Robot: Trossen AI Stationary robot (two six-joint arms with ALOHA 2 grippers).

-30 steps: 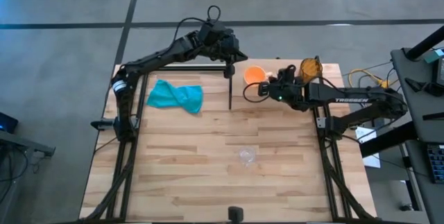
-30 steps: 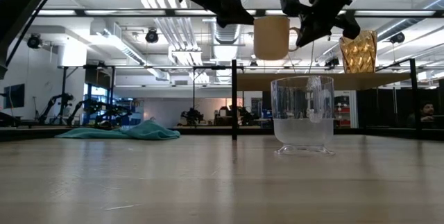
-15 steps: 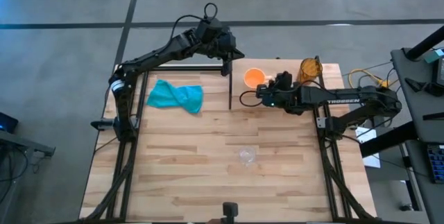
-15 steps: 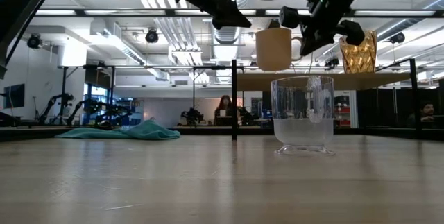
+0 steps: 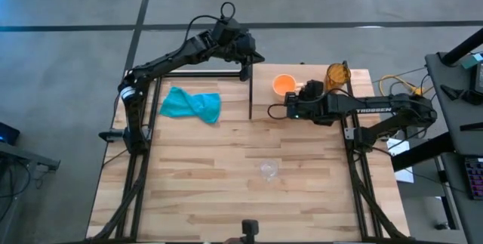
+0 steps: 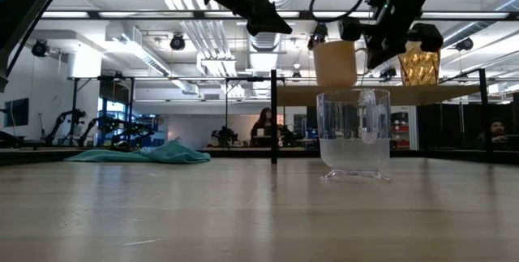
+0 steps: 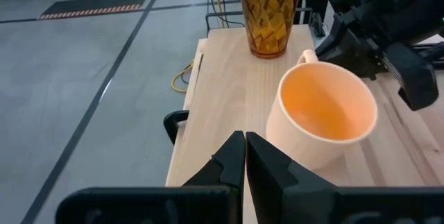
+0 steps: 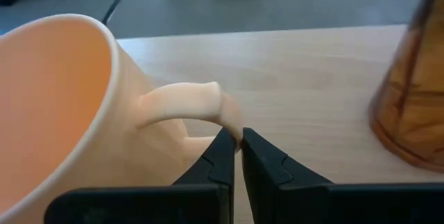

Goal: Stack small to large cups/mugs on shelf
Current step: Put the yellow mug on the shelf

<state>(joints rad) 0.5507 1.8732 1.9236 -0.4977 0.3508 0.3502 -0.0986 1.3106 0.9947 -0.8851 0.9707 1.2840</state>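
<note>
Orange mug [image 5: 284, 85]: upright over the shelf [image 5: 302, 74], far side of the table, its handle pinched in my right claw [image 8: 232, 144].
Brown cup [image 5: 336, 76]: on the shelf, just right of the mug.
Glass cup [image 5: 269, 170]: on the table [image 5: 226, 183], near centre, well apart.
Left claw [image 7: 245, 156]: pressed together, empty, hovering left of the mug.
Teal cloth [image 5: 191, 105]: far left.

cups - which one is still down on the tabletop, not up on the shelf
The small clear glass cup. It stands alone on the plank tabletop, while the orange mug, held by the right gripper, and the brown cup are up on the shelf.
</note>
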